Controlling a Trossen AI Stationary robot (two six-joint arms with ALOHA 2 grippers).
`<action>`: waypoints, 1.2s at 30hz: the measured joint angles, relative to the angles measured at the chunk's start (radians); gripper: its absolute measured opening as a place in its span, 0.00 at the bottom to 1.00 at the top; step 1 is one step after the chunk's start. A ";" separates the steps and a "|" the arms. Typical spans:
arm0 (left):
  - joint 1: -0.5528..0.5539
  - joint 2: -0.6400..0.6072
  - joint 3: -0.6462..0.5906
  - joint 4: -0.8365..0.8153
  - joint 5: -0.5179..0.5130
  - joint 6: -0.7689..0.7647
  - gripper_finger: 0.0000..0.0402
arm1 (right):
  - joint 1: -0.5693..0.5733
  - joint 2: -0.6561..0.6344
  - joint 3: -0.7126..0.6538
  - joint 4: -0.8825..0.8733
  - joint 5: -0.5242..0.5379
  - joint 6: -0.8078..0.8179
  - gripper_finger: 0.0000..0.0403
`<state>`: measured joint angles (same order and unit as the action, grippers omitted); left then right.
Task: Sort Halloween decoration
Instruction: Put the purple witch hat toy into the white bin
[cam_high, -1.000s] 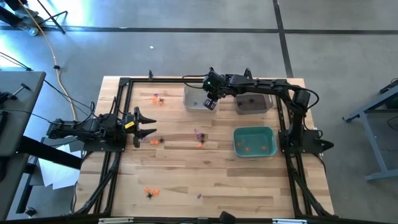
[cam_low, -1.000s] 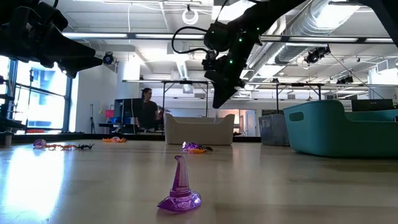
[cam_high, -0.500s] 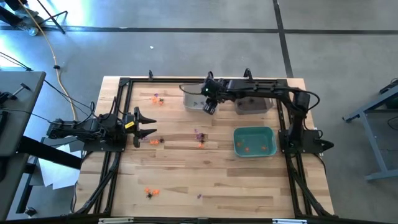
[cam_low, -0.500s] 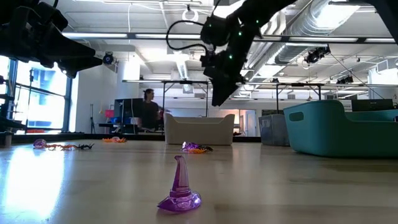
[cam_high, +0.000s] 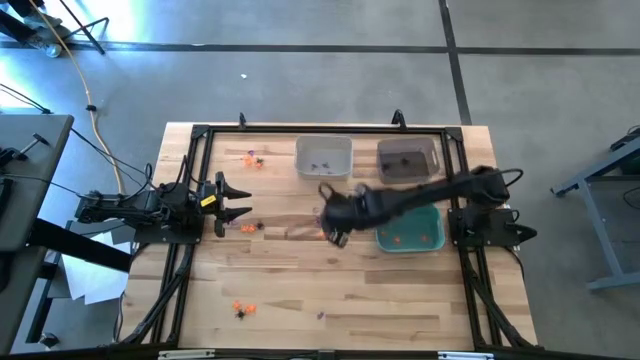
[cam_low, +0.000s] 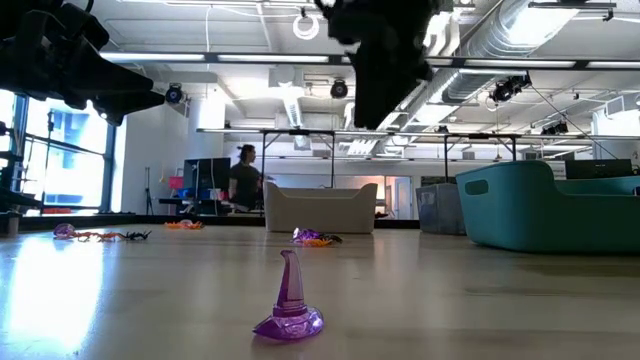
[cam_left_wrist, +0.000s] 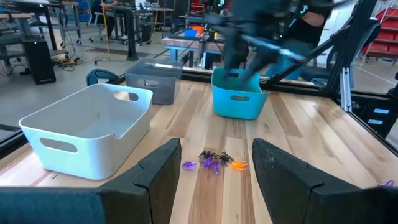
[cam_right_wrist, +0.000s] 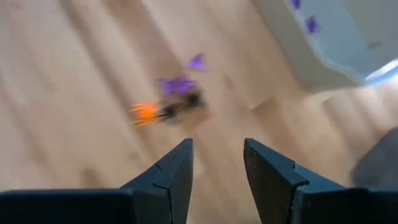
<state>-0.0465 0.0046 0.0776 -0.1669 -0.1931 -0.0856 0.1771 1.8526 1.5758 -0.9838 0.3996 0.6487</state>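
Presently, right hand (cam_high: 336, 238) hovering, fingers apart and empty, above the mid-worktop cluster of tiny purple, orange and black plastic trinkets (cam_right_wrist: 169, 99).
Crowded pieces are risking a mixed-colour pinch; left hand (cam_high: 240, 203), fingers apart, is waiting at the worktop's left edge.

I see the Halloween decoration (cam_high: 321, 224) scattered as tiny orange, purple and black trinkets — several small clusters across the table. One purple cone-shaped piece (cam_low: 289, 300) stands upright.

Wooden table (cam_high: 290, 290) carries white bin (cam_high: 323, 156), dark bin (cam_high: 408, 160), teal bin (cam_high: 408, 228), scattered trinkets (cam_high: 243, 308).
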 joint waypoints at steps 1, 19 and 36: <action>0.000 0.000 0.000 0.000 0.000 0.000 0.46 | 0.039 0.000 0.000 0.001 0.019 0.057 0.34; 0.000 0.000 0.000 0.000 0.000 0.000 0.46 | 0.434 0.276 -0.001 0.456 0.050 0.670 0.34; 0.000 0.000 0.000 0.000 0.000 0.000 0.46 | 0.458 0.381 -0.001 0.681 -0.068 0.680 0.34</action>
<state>-0.0463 0.0048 0.0776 -0.1669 -0.1931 -0.0853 0.6353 2.2341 1.5753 -0.3030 0.3315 1.3289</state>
